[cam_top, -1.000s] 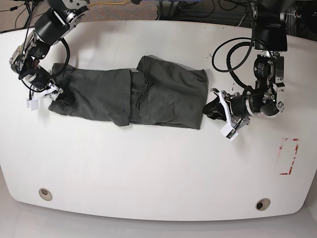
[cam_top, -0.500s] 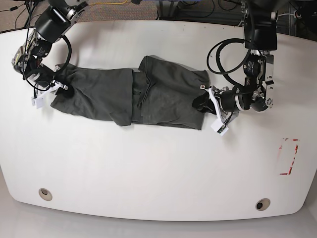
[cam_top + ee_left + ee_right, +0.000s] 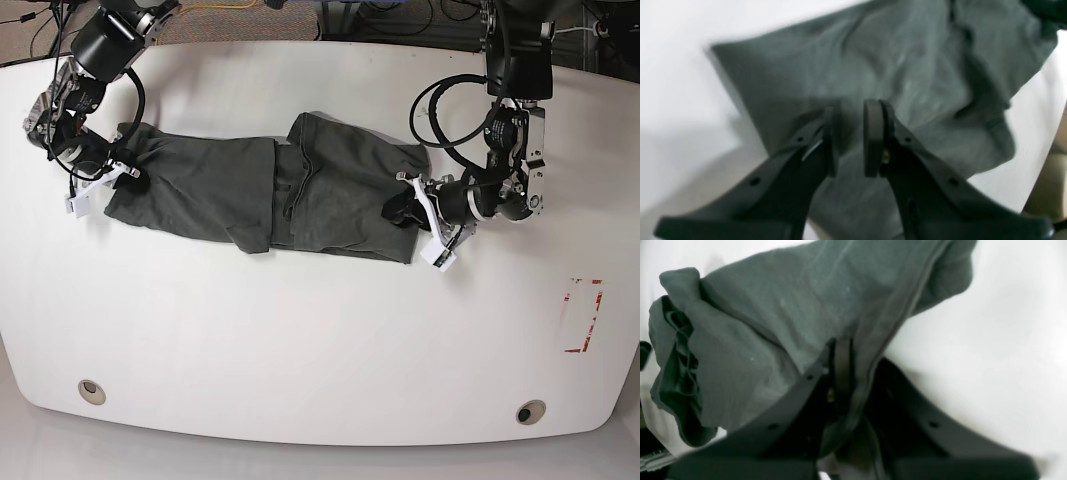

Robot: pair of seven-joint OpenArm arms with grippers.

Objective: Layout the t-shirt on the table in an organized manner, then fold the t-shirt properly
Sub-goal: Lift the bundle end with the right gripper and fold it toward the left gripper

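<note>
Left wrist view: our left gripper (image 3: pixel 851 133) hangs slightly parted over the t-shirt (image 3: pixel 873 66); right wrist: right gripper (image 3: pixel 853 373) pinches its hem; base: shirt stretched across table (image 3: pixel 320 340), next lift-and-fold probably needs both ends held.

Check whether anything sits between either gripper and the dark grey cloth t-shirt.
Nothing visible does. The right gripper is shut on the hem of the dark charcoal-grey cloth t-shirt; the left gripper hangs right over its other end, jaws slightly apart, only the shirt's cloth around.
</note>
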